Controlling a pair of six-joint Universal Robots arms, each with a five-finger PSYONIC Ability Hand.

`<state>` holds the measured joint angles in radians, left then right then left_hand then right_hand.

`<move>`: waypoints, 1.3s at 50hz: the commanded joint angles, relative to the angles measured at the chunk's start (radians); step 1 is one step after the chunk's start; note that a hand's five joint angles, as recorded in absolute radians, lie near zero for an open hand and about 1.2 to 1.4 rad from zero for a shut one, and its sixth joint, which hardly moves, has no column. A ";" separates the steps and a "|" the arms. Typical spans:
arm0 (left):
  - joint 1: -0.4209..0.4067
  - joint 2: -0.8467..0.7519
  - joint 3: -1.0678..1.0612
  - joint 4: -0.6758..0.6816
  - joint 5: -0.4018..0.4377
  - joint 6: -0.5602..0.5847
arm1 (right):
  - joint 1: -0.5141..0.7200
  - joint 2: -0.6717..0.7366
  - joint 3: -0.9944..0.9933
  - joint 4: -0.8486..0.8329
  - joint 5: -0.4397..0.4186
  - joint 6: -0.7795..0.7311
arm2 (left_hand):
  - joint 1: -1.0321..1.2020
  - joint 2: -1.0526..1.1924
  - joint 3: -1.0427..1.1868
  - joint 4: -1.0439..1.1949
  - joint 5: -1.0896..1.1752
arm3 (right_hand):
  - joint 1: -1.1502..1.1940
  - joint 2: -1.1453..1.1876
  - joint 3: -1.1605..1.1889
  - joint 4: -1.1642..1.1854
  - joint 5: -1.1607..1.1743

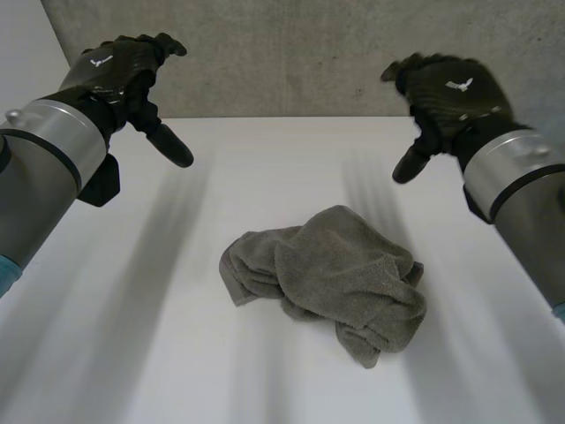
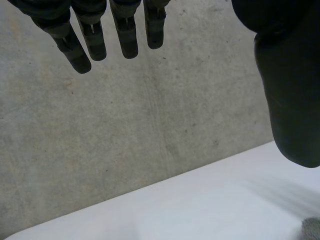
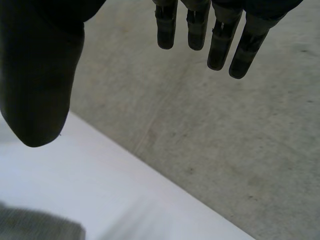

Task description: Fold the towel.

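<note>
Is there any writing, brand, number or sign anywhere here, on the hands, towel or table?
No readable words or numbers.
On the back of the black left hand: a small white emblem, no legible letters.
On the black right hand: the same emblem.
The crumpled grey towel and white table: no marks.

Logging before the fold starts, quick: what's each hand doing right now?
Left hand: open, holding nothing, clear of the towel.
Right hand: open, holding nothing, also clear of it.

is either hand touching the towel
Apart. The head view shows the left hand and right hand raised at the far side, open and empty, with bare table between each and the crumpled towel.
</note>
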<state>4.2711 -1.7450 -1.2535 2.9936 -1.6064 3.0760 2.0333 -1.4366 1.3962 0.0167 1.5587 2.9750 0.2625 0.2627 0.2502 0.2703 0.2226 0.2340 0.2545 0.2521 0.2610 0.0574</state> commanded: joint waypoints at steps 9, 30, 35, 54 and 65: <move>-0.059 -0.024 0.000 -0.005 -0.024 0.090 | -0.077 -0.011 0.000 0.011 0.020 0.041 | -0.084 -0.084 -0.072 -0.092 -0.219 | -0.059 -0.080 -0.078 -0.086 -0.057; -0.083 -0.085 -0.061 0.094 -0.004 0.093 | -0.071 0.081 -0.017 0.080 -0.051 -0.080 | -0.075 -0.076 -0.063 -0.083 -0.210 | -0.059 -0.080 -0.078 -0.086 -0.057; -0.114 -0.186 -0.080 0.139 0.028 0.095 | -0.067 0.173 0.004 0.183 -0.121 -0.205 | -0.064 -0.064 -0.051 -0.071 -0.198 | -0.059 -0.080 -0.078 -0.086 -0.057; -0.223 -0.444 -0.155 0.188 0.057 0.225 | -0.084 0.222 0.248 0.072 -0.226 -0.232 | 1.034 1.034 1.047 1.027 0.900 | 1.162 1.142 1.144 1.135 1.164; -0.218 -0.103 -0.475 0.182 0.059 0.228 | -0.071 0.068 0.303 0.163 -0.420 -0.301 | 1.134 1.134 1.146 1.126 0.999 | 1.162 1.142 1.144 1.135 1.164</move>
<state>4.0502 -2.0071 -1.5864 3.1805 -1.5504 3.3038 1.9531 -1.3322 1.6881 0.1106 1.2243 2.7232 1.4097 1.4719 1.5380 1.5100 1.4784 1.3075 1.2817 1.3274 1.3368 1.1391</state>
